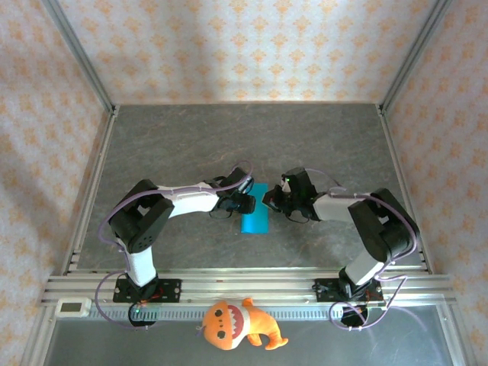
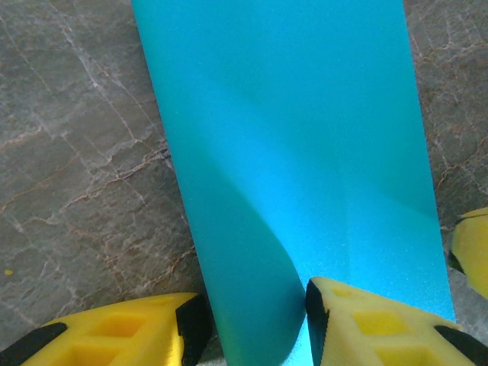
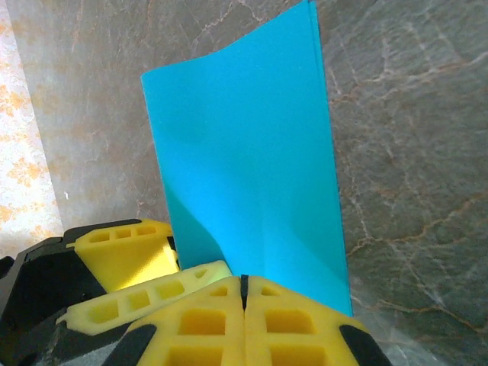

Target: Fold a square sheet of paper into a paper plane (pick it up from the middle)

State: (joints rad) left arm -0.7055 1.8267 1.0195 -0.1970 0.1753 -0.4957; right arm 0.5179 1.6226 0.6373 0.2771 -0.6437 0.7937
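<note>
The square sheet of paper (image 1: pixel 255 220) is bright cyan-blue and doubled over into a narrow rectangle at the middle of the grey table. My left gripper (image 1: pixel 245 203) meets it from the left, my right gripper (image 1: pixel 270 201) from the right. In the left wrist view the paper (image 2: pixel 290 137) bulges in a rounded fold between the left gripper's (image 2: pixel 255 313) half-closed fingers, both pads against it. In the right wrist view the right gripper (image 3: pixel 244 282) has its jaws pressed together on the near edge of the paper (image 3: pixel 244 168), whose left side curls upward.
An orange plush toy (image 1: pixel 236 324) lies on the near ledge below the aluminium rails (image 1: pixel 244 284). A small white device (image 1: pixel 74 307) sits at the rail's left end. Patterned walls and metal posts enclose the grey table (image 1: pixel 244 145).
</note>
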